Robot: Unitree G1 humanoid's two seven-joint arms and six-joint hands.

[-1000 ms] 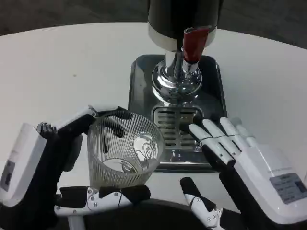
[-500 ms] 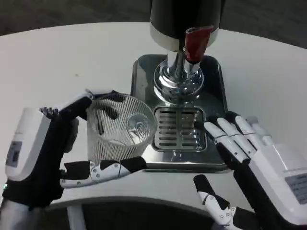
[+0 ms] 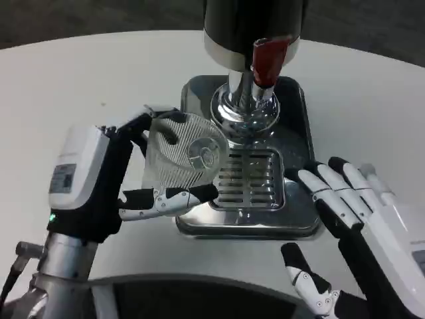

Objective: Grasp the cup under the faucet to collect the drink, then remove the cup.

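The left hand (image 3: 116,183), gripping the ribbed glass cup (image 3: 180,156) between its fingers, had carried it forward and to the right from the near edge of the surface (image 3: 86,80) over the last second, so that the cup now sat tilted toward the dispenser (image 3: 252,30), its mouth tipped rightward and its right side over the left edge of the drip tray (image 3: 302,219). The cup looked empty, and it was still left of the chrome faucet (image 3: 244,109) and its red lever (image 3: 267,60), near the slotted grate (image 3: 249,178) but not yet centred under the spout. The right hand (image 3: 362,219) held nothing, its fingers spread and apart, and it had slid back to the right, off the grate, hovering at the tray's right side. Judging from this, the approach was most of the way done: the cup would need righting and a short shift rightward beneath the faucet before any drink could be drawn, likely with the free right hand working the lever.
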